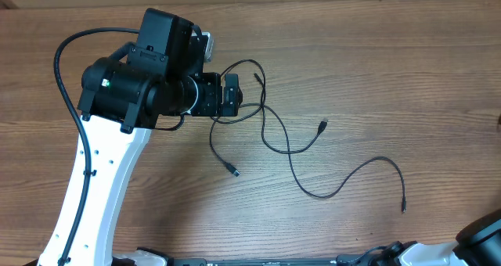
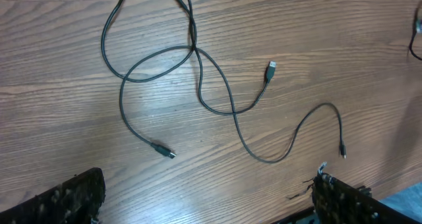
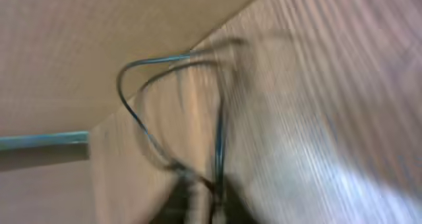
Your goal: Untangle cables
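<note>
Right wrist view smeared — dark cords [image 3: 219, 138] indistinct; left arm [image 1: 133, 90] partly hides cables [image 1: 290, 152].

Thin black cords [image 2: 195, 49] with small plug ends lie slack and flat, crossing in loose loops just ahead of the left gripper [image 2: 208, 188]. A dark plug lies nearest the gripper, and a silvery-tipped plug lies farther out.

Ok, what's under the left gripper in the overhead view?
The cables run in under the left gripper and disappear; its body covers how they loop there. The left wrist view shows loops lying on bare table.
</note>
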Controlling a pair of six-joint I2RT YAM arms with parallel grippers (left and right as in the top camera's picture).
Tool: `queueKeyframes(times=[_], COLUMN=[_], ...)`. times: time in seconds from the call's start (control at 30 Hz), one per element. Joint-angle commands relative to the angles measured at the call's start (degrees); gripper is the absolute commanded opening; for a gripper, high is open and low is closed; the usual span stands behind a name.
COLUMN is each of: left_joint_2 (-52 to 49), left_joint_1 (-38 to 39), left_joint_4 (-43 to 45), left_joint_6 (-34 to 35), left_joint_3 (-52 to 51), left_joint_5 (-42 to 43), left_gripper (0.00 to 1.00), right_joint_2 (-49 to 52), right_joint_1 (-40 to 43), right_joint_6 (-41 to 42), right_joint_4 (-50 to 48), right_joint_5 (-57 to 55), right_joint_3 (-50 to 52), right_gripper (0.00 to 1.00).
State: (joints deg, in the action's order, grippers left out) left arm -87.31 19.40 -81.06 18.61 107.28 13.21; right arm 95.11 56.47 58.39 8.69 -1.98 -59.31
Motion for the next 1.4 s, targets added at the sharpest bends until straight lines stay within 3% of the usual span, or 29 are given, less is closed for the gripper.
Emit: queueKeyframes(times=[0.0,0.03,0.07,0.1,0.27,0.57,0.73,0.93,1.13,1.27,1.37], left_joint_2=[-0.2,-0.2,-0.2,-0.2,-0.2,-0.2,-0.2,-0.2,-0.2,-0.2,-0.2], left_joint_1=[-0.3,-0.2,-0.3,-0.3,-0.3,-0.3,-0.3,-0.2,-0.2,-0.3,-0.3], left_joint_4=[0.0,0.0,0.0,0.0,0.0,0.1,0.0,0.0,0.0,0.0,0.0], left_joint_6=[-0.8,-0.8,-0.8,-0.8,-0.8,-0.8,-0.8,-0.8,-0.8,-0.8,-0.8], left_joint_3=[0.1,0.1,0.1,0.1,0.1,0.1,0.1,0.1,0.1,0.1,0.1], left_joint_5=[-0.3,-0.3,-0.3,-0.3,-0.3,-0.3,-0.3,-0.3,-0.3,-0.3,-0.3], left_gripper=[0.99,0.99,1.0,0.99,1.0,0.99,1.0,1.0,0.99,1.0,1.0], right_joint_2=[0.2,0.2,0.2,0.2,-0.1,-4.3,-7.1,-7.3,-7.3,-7.3,-7.2], right_joint_1=[-0.2,-0.2,-0.2,-0.2,-0.2,-0.9,-5.4,-18.9,-37.2,-50.3,-59.5], right_joint_6=[-4.4,-5.1,-5.7,-6.6,-12.7,-15.5,-18.9,-30.6,-40.9,-42.6,-42.6], right_joint_4=[-0.3,-0.5,-0.7,-0.9,-0.6,5.4,12.4,27.2,37.8,36.5,31.8], right_joint_5=[-6.0,-7.1,-7.8,-7.8,-2.2,22.9,37.1,40.4,31.3,31.1,24.2], right_joint_3=[-0.5,-0.5,-0.5,-0.5,-0.5,-0.5,-0.5,-0.4,0.2,0.2,0.2], right_gripper=[0.68,0.88,0.98,1.0,1.0,1.0,1.0,1.0,1.0,1.0,1.0])
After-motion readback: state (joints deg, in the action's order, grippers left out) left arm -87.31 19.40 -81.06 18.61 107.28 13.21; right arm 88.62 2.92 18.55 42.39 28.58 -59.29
